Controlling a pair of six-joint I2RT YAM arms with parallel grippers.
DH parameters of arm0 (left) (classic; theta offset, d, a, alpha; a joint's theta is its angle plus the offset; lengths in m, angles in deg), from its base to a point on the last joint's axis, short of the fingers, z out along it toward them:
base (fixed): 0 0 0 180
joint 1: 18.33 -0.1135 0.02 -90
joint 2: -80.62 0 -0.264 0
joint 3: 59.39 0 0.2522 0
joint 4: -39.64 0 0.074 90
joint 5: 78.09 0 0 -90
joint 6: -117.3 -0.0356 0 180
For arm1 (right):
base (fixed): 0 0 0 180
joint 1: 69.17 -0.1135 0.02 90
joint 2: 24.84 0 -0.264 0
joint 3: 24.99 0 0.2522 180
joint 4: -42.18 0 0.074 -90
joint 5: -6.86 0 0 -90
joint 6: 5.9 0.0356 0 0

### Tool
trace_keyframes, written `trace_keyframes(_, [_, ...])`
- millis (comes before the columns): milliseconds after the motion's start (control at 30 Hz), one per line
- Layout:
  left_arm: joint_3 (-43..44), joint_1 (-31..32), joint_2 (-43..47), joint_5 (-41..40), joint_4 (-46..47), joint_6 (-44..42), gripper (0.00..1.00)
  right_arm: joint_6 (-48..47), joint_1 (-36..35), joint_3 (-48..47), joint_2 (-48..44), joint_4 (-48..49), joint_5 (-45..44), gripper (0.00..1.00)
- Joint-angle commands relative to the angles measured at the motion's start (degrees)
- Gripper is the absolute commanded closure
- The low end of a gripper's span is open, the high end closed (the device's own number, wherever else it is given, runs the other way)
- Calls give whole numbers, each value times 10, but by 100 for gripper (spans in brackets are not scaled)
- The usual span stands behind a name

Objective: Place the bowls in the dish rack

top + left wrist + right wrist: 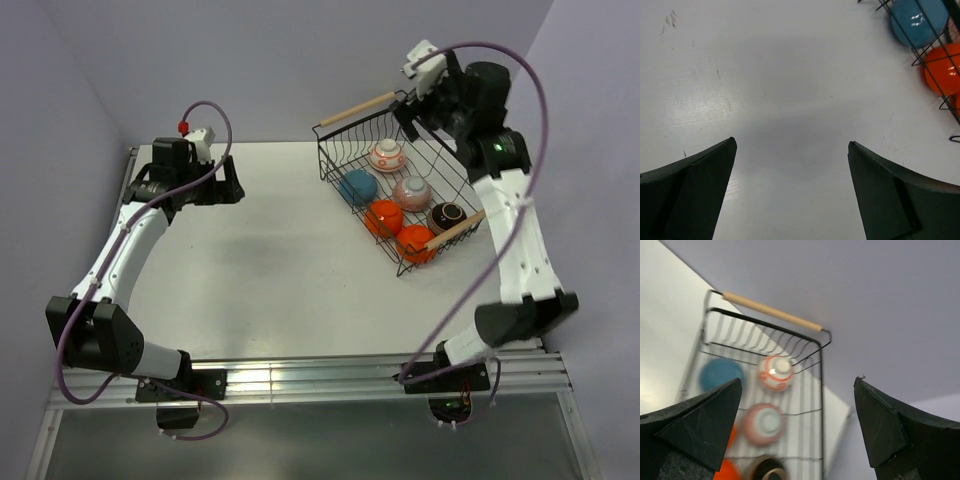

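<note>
Holding all six bowls, the dish rack [330,165] contains: blue bowl [358,187], orange-and-white bowl [386,155], pink-and-white bowl [412,192], dark brown bowl [446,215], two orange bowls [384,217]. Your left gripper [792,144] hangs wide open and empty, left of the rack. Your right gripper [797,381], fingers spread and empty, hovers above the rack's far end.

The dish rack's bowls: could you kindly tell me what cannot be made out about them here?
- Right wrist: dark brown bowl cut by the bottom edge, blurred; an orange bowl mostly behind the finger.
- Left wrist: blue bowl cut by the top edge.
- Top: nearest orange bowl partly under the wooden handle.
</note>
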Motion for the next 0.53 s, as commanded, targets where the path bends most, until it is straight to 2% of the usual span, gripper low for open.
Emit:
trace_keyframes(0, [-33, -3, 47, 9, -1, -21, 0, 213, 3, 52, -98, -102, 5, 0])
trace_keyframes(100, [-60, -2, 85, 9, 9, -19, 0, 287, 2, 153, -177, -98, 35, 0])
trace_keyframes(133, [-73, -2, 105, -3, 0, -16, 0, 325, 2, 225, -224, -88, 60, 0])
trace_keyframes(167, [-73, -2, 105, -3, 0, -16, 0, 326, 2, 226, -240, -88, 66, 0])
trace_keyframes(267, [-97, -2, 137, -16, -8, -20, 0, 348, 2, 319, -285, -65, 78, 0])
trace_keyframes(500, [-127, -3, 196, -5, -28, -29, 1, 342, 3, 325, -298, -73, 71, 0])
